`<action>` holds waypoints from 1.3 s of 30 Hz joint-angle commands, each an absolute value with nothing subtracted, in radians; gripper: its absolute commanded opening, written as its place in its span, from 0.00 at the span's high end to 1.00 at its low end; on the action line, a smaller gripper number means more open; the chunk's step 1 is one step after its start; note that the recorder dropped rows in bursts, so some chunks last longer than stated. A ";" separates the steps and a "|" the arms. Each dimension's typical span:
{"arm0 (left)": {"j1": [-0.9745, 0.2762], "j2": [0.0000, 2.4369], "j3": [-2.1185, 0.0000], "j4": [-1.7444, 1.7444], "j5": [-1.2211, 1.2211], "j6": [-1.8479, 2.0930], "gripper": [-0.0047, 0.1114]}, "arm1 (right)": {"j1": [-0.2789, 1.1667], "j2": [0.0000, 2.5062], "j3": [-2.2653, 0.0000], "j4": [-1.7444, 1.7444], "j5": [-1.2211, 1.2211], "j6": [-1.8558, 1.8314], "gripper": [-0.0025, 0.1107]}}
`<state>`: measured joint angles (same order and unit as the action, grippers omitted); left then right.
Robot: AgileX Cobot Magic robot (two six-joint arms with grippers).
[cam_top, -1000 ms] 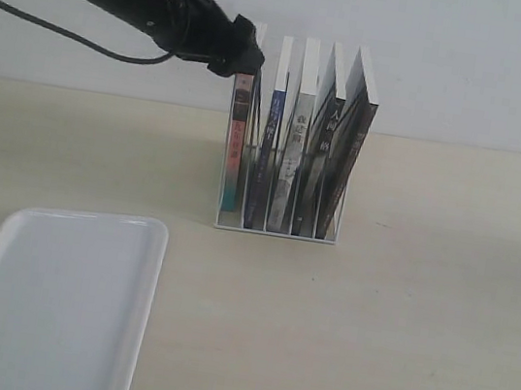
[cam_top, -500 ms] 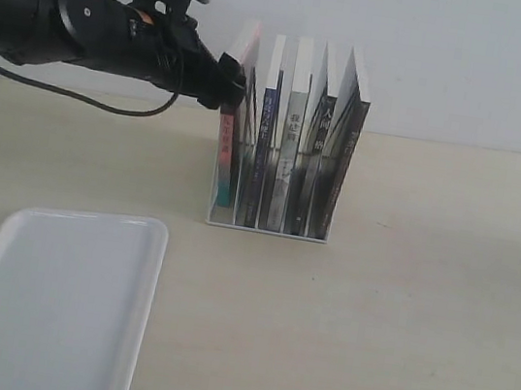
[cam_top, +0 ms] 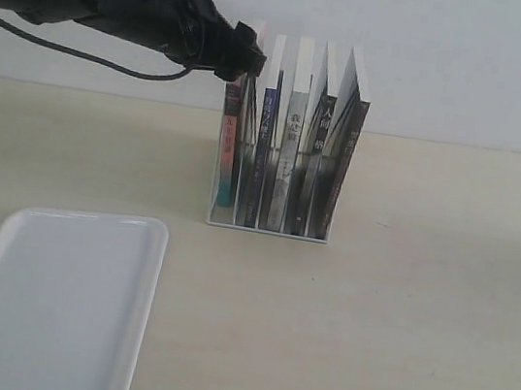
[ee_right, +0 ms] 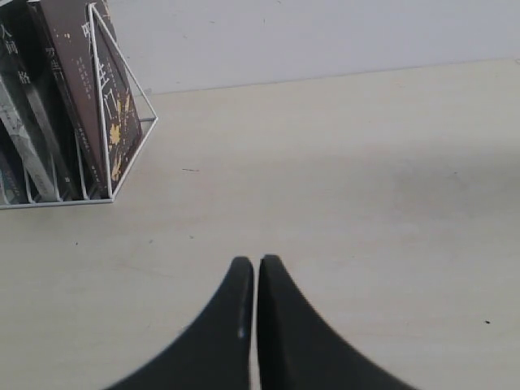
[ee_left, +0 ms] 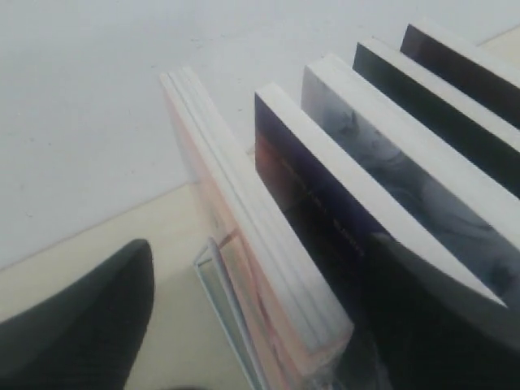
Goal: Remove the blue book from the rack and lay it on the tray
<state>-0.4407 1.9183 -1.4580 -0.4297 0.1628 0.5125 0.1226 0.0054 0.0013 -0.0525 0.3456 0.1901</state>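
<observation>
The white wire rack (cam_top: 270,228) stands at the back middle of the table with several upright books. The blue book (cam_top: 264,147) is second from the left, its narrow spine facing front; its navy cover (ee_left: 284,175) shows in the left wrist view. My left gripper (cam_top: 245,55) hovers open at the top of the pink-and-teal book (cam_top: 231,151), just left of the blue book. One dark finger (ee_left: 81,325) sits outside the pink book (ee_left: 260,244); the other finger is not clear. The white tray (cam_top: 58,302) lies front left. My right gripper (ee_right: 256,264) is shut over bare table.
A whitish-spined book and two black-spined ones fill the slots right of the blue book. In the right wrist view the rack's end wire (ee_right: 122,106) and the outer book stand well away from the right gripper. A white wall runs behind the table.
The rack with its books slid slightly left. The left gripper dipped down beside the pink book, then rose back to its top edge.
</observation>
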 commanded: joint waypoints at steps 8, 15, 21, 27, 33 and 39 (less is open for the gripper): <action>-0.441 1.978 -1.498 -0.433 0.183 0.493 0.44 | 0.122 0.000 0.000 -0.057 0.333 0.184 0.97; -0.441 1.978 -1.498 -0.426 0.172 0.493 0.79 | 0.122 0.000 0.000 -0.057 0.333 0.184 0.97; -0.441 1.969 -1.500 -0.426 0.178 0.497 0.92 | 0.122 0.000 0.000 -0.057 0.333 0.184 0.97; -0.441 1.922 -1.502 -0.426 0.194 0.486 0.92 | 0.122 0.000 0.000 -0.057 0.333 0.184 0.97; -0.441 1.879 -1.551 -0.426 0.318 0.456 0.92 | 0.122 0.000 0.000 -0.057 0.333 0.184 0.97; -0.441 1.857 -1.643 -0.419 0.429 0.399 0.92 | 0.122 0.000 0.000 -0.057 0.333 0.184 0.97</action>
<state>-0.4388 1.8933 -1.5931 -0.4108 0.4141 0.4384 0.1226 0.0054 0.0013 -0.0525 0.3456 0.1901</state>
